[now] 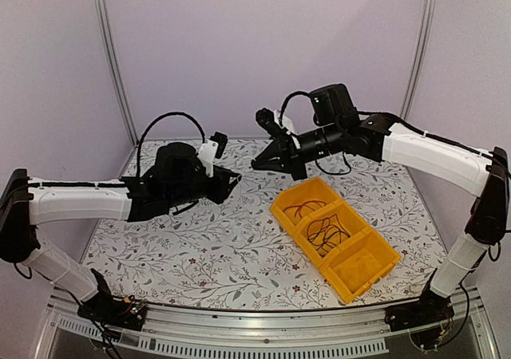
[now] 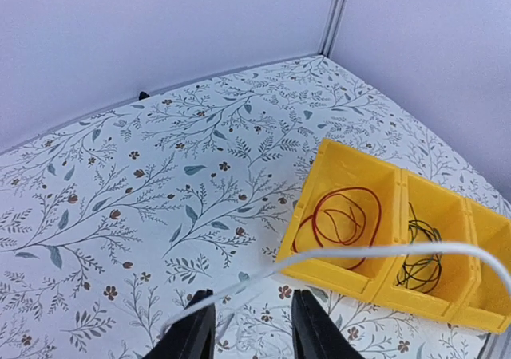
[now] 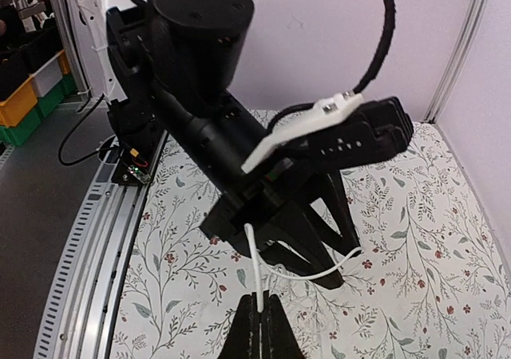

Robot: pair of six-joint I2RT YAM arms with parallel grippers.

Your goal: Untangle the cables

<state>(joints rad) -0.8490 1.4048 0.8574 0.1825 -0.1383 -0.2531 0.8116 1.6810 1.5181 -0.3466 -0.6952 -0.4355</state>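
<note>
A thin white cable [image 3: 254, 255] is pinched between the shut fingers of my right gripper [image 3: 258, 303]. It loops up and off to the right in front of the left arm's black wrist [image 3: 231, 159]. In the left wrist view the white cable [image 2: 359, 253] hangs in the air across my open left gripper [image 2: 251, 335], and its end rests by the left finger [image 2: 192, 331]. In the top view the left gripper [image 1: 234, 181] and the right gripper [image 1: 257, 164] face each other closely above the back middle of the table.
A yellow three-part bin [image 1: 283, 219] lies right of centre, also seen in the left wrist view [image 2: 343, 270]. A red cable [image 1: 302, 210] is coiled in its far part and a black cable [image 1: 329, 233] in the middle part. The near part holds nothing. Walls stand close behind.
</note>
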